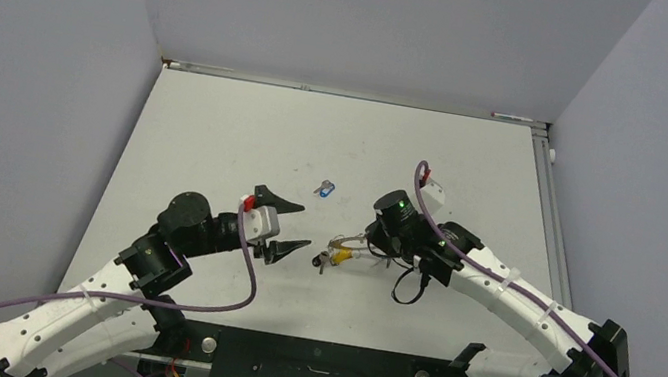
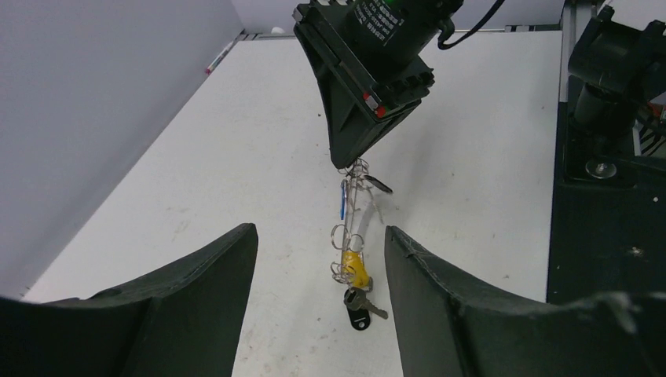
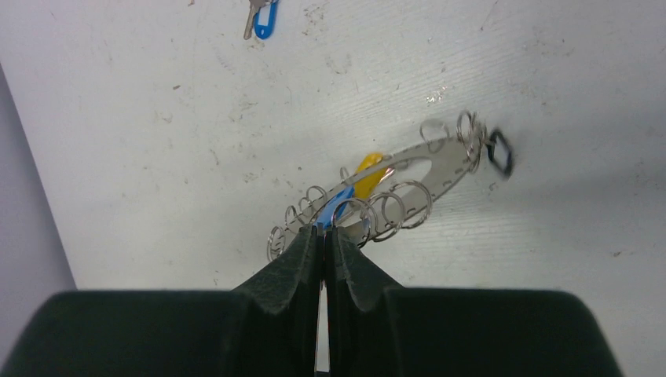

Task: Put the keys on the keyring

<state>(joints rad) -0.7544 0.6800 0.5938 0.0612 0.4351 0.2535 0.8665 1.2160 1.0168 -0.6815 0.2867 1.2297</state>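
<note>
Top: right claw [image 1: 364,244] clamped shut on the keyring [image 1: 340,250]. Left claw [image 1: 306,227] sits just left of the keyring, jaws well apart, empty. One loose blue key [image 1: 325,187] on the table [image 1: 218,130], near the keyring on its far side.
Left wrist: on the keyring, one yellow-headed key [image 2: 353,269], one blue-headed key [image 2: 343,200], two black tags [image 2: 358,318].
Right wrist: same, but one black tag, plus several small split rings [image 3: 393,208].
Looks mostly done; one key left to thread.

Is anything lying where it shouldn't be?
Yes. One blue-headed key lies alone on the table, apart from the keyring pinched in the right gripper, where other keys hang.
</note>
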